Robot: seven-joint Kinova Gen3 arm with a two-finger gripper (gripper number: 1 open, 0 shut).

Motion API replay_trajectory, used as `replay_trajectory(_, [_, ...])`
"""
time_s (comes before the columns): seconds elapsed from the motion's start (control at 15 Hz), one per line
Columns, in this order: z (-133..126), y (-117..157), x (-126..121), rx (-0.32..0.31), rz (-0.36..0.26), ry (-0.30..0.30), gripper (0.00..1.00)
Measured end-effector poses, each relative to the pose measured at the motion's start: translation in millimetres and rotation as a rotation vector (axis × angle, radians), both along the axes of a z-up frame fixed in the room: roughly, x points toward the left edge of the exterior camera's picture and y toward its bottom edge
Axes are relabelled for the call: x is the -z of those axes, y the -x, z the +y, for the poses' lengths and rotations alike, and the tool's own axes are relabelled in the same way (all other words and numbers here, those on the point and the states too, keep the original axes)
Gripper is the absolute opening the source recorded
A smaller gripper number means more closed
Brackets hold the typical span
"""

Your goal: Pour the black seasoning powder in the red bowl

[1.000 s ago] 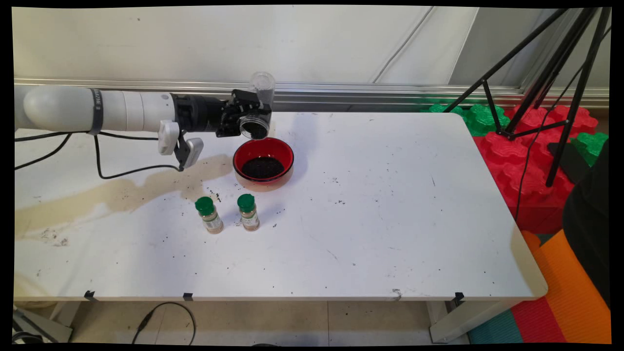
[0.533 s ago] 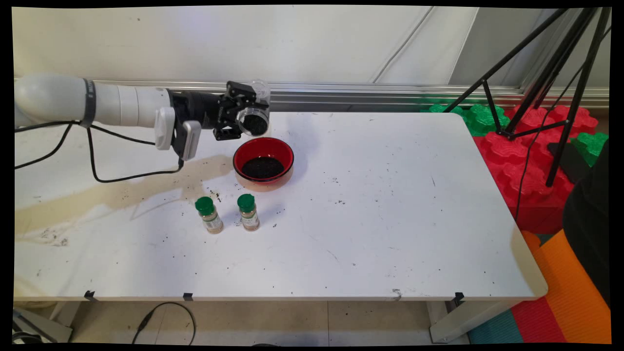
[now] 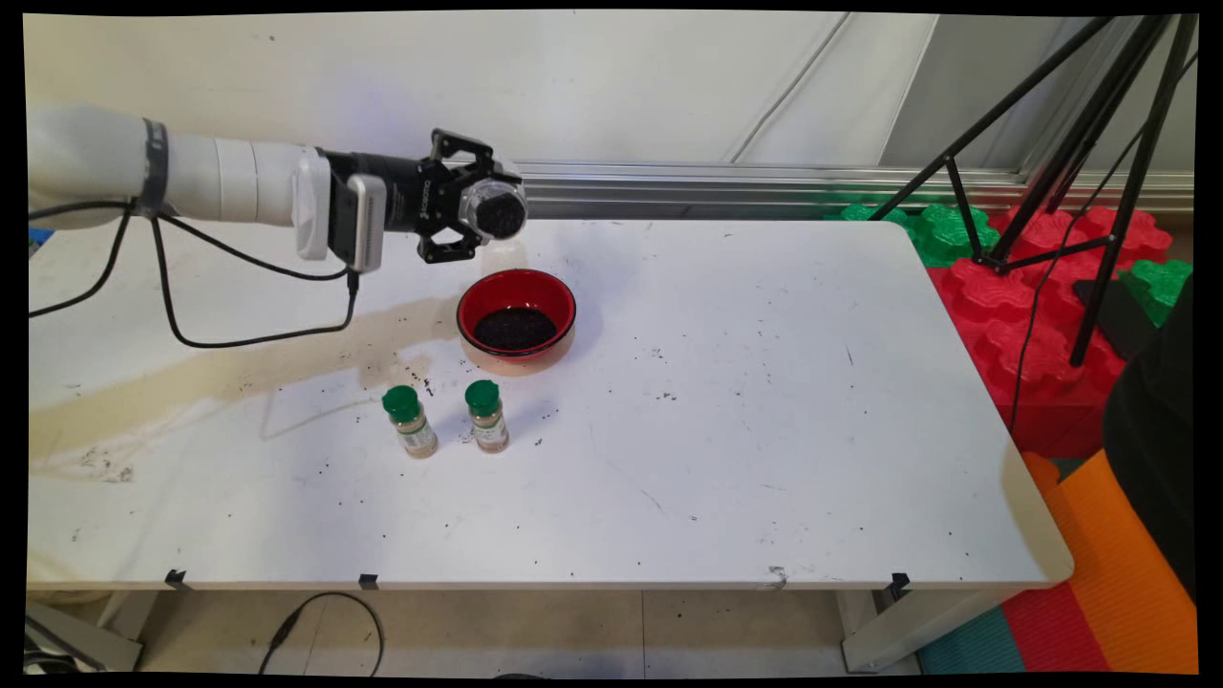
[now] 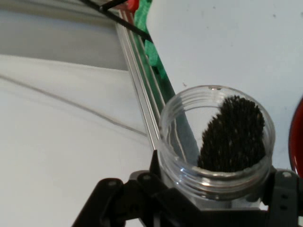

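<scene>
The black two-finger gripper (image 3: 482, 210) is closed around a clear round plastic jar (image 3: 499, 212) holding dark granules, gripped on its sides below the threaded rim (image 4: 215, 142). The jar lies roughly on its side, mouth facing the near side of the table, and hangs in the air above the far part of the white table (image 3: 764, 459). In the hand view the dark granules (image 4: 233, 135) are heaped against one side of the jar's inner wall.

Just nearer than the jar and below it stands a red round bowl (image 3: 516, 320) with a dark heap of the same granules in its middle (the jar is above and slightly left of the bowl's far rim, not touching it). Nearer still, two small glass spice bottles with green caps stand upright side by side, one at left (image 3: 411, 421), one at right (image 3: 487, 416), apart from each other and from the bowl.

The right half of the table is open surface up to its rounded right edge, with only scattered dark specks. The arm's brownish shadow (image 3: 239, 373) runs across the left part of the table. A black tripod (image 3: 1099, 172) stands beyond the right edge, over red and green foam blocks (image 3: 1032, 315).
</scene>
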State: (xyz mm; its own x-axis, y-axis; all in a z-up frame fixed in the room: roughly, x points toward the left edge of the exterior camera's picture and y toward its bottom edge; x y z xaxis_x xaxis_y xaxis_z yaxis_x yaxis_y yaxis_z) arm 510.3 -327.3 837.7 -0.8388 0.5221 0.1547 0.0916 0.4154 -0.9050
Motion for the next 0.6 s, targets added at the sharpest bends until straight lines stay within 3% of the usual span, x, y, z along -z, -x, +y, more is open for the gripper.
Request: replay_trajectory(0.6, [4,5,-37,-0.112,0.244,-0.183,0.0])
